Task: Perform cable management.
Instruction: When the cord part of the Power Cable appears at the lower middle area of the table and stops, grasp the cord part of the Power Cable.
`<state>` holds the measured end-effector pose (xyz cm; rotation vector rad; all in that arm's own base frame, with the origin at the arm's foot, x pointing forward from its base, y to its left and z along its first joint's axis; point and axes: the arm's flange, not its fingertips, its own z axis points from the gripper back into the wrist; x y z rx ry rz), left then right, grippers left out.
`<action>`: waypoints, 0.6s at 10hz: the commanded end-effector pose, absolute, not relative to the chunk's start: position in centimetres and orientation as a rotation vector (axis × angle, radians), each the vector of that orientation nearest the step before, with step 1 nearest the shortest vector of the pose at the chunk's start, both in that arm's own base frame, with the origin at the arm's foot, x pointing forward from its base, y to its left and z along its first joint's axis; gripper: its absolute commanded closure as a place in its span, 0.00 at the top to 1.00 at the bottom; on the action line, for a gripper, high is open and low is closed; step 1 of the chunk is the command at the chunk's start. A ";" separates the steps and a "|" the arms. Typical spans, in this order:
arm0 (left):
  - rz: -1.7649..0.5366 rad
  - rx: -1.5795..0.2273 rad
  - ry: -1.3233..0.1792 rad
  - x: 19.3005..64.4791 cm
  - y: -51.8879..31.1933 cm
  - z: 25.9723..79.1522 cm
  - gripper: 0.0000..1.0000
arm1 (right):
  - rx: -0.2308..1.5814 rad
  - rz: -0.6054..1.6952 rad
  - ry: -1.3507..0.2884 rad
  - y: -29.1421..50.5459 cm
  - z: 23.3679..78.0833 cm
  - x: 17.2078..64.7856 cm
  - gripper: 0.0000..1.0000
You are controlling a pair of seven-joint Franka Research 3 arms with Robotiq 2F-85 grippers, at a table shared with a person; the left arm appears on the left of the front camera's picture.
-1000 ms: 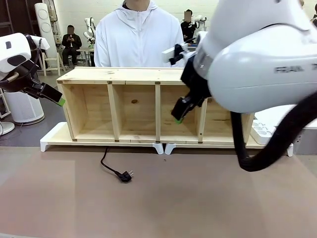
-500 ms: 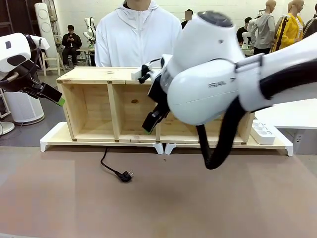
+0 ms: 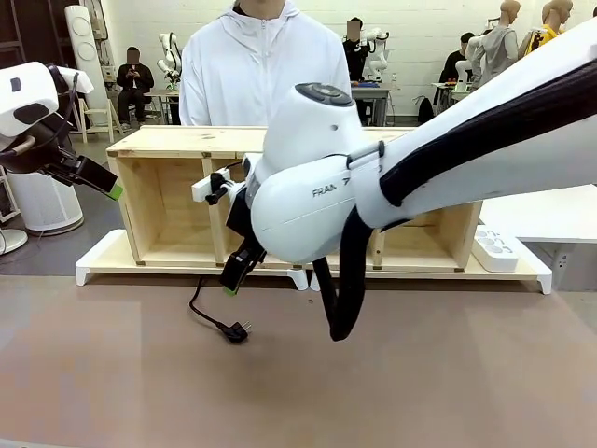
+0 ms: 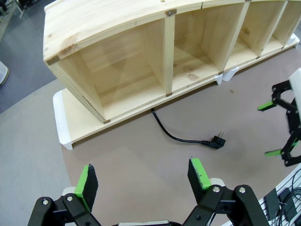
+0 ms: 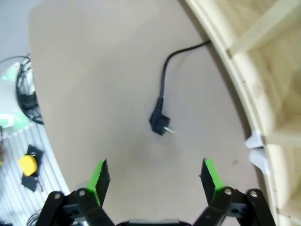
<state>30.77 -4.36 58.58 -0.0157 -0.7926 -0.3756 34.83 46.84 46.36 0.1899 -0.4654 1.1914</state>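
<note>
The cable [image 3: 203, 308] is a thin black cord that comes out from under the wooden shelf and ends in a black plug [image 3: 237, 330] on the brown table. My right gripper [image 3: 232, 283] hangs open just above it, a little toward the shelf. From its wrist, the open right gripper [image 5: 155, 178] looks down on the plug [image 5: 160, 124] and the cable [image 5: 163, 80], with nothing between its pads. My left gripper [image 3: 108, 186] is raised at the far left, beside the shelf's end. In the left wrist view the left gripper [image 4: 141, 176] is open and empty, with the cable [image 4: 171, 135] ahead of it.
A long wooden shelf [image 3: 187, 140] with open compartments stands on low wooden boards with white feet [image 3: 98, 259] across the table's far side. A white power strip [image 3: 494, 252] lies at its right end. A person in a white hoodie [image 3: 256, 65] stands behind the shelf. Bare brown table lies in front.
My right arm has swung from the right across the shelf front to the left and lowered over the cable's plug. The left arm and the cable have not moved.
</note>
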 end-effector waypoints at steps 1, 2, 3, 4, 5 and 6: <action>-0.362 -0.024 -0.804 31.0 -4.4 58.6 1.00 | 0.230 1.212 -0.488 47.9 45.4 35.9 1.00; -0.362 -0.024 -0.804 31.0 -4.4 58.6 1.00 | 0.188 1.218 -0.517 48.5 44.2 35.8 1.00; -0.362 -0.024 -0.804 31.0 -4.4 58.6 1.00 | 0.123 1.173 -0.563 48.8 43.5 36.1 1.00; -0.362 -0.024 -0.804 31.0 -4.4 58.6 1.00 | 0.043 1.161 -0.566 49.0 42.9 36.3 1.00; -0.362 -0.024 -0.804 31.0 -4.4 58.6 1.00 | 0.055 1.149 -0.544 49.3 42.5 36.5 1.00; -0.362 -0.024 -0.804 31.0 -4.4 58.6 1.00 | 0.058 1.165 -0.526 49.8 42.0 36.3 1.00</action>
